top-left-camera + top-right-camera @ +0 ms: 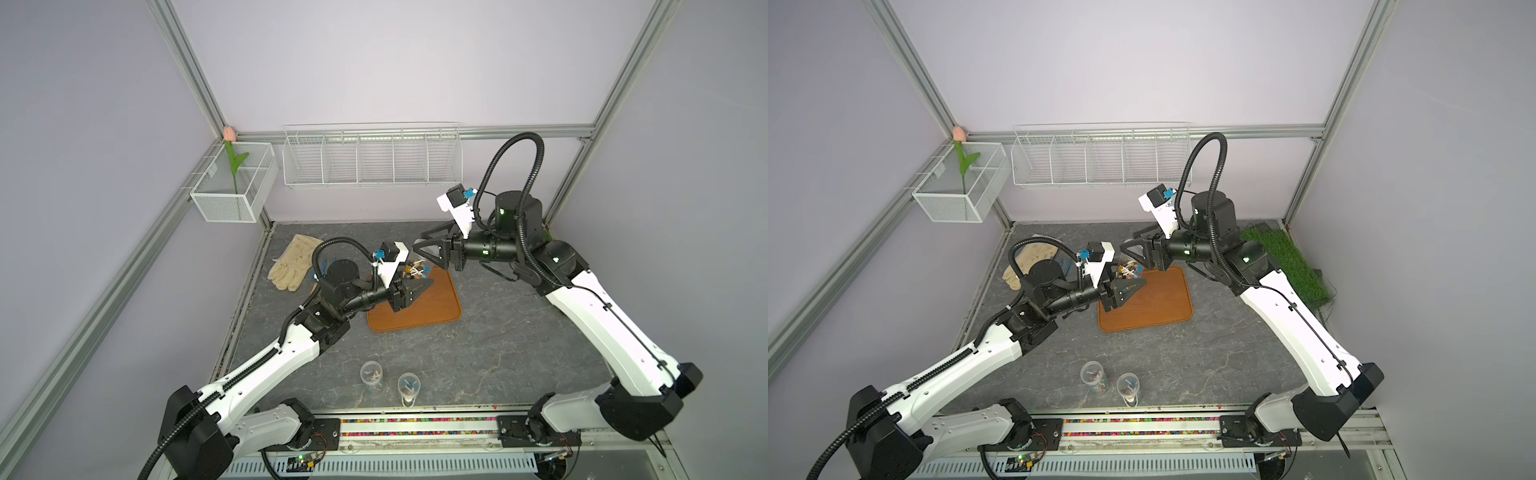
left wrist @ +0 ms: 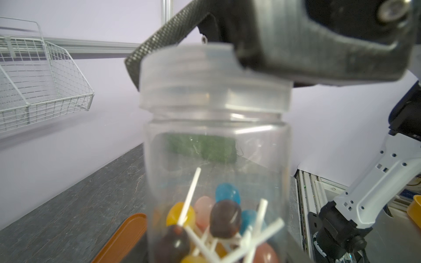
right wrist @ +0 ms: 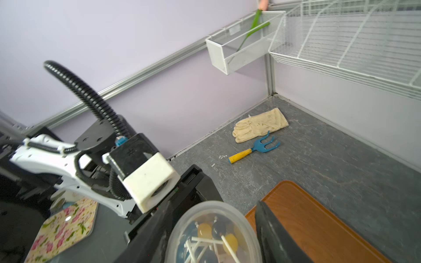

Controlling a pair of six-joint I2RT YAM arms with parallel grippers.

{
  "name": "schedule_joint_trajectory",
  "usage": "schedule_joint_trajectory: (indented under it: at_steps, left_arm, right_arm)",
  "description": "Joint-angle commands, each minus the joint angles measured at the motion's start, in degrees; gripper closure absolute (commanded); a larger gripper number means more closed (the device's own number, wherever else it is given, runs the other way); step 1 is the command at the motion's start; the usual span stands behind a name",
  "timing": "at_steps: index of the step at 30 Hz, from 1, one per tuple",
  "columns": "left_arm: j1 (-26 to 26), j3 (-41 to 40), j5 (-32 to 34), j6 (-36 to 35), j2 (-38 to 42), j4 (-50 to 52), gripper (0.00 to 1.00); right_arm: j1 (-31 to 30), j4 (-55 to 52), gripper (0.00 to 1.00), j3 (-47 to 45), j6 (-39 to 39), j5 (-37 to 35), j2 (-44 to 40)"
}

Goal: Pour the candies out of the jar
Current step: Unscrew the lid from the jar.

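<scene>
Showing a rimmed wooden tray (image 1: 432, 311) with open grey tabletop (image 1: 478, 353) on its near and right sides. Past its far left corner, a cream glove (image 1: 291, 262) and blue rake (image 3: 255, 148). Nearer than the tray, two clear cups (image 1: 372, 372). Above the tray's far left corner, a clear jar (image 2: 216, 148), clamped round its body by the left gripper (image 1: 422, 282); translucent lid (image 2: 214, 75) pinched by the right gripper (image 3: 209, 239). Inside, candies (image 2: 225, 218): blue, brown, orange, pink heads on white sticks.

Top views high overhead, wrist views close, sharing jar (image 2: 216, 154) and lid (image 2: 214, 91)
</scene>
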State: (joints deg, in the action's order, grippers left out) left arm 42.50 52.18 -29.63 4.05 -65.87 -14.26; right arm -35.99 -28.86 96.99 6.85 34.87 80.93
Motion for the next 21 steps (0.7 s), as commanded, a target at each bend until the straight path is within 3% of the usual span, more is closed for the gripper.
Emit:
schedule_joint_trajectory:
  at_steps: [1, 7, 13, 17, 18, 21]
  left_arm:
    - [0.3, 2.7, -3.4, 0.8, 0.8, -0.3, 0.58]
    - [0.3, 2.7, -5.3, 1.8, 0.9, -0.6, 0.58]
    - [0.3, 2.3, -5.4, 2.3, 1.0, -1.9, 0.58]
    - [0.3, 1.7, -4.4, 2.2, 1.2, -2.6, 0.58]
    - [0.3, 1.4, -3.9, 2.0, 1.3, -2.7, 0.58]
    - [0.3, 0.9, -1.9, 1.1, 1.9, -2.5, 0.58]
  right_arm:
    - [0.3, 2.1, 0.47, 1.2, -9.0, 18.4, 1.1]
    - [2.2, -0.7, 0.47, 3.8, -14.4, 24.9, 2.0]
    - [2.3, -3.4, 0.45, 5.4, -16.1, 25.1, 3.1]
    - [2.4, -2.7, 0.06, 4.8, -14.4, 21.9, 2.1]
    - [2.6, -1.8, 0.01, 4.4, -13.1, 20.3, 1.4]
    - [3.7, 2.2, 0.08, 1.9, -7.9, 12.6, -1.5]
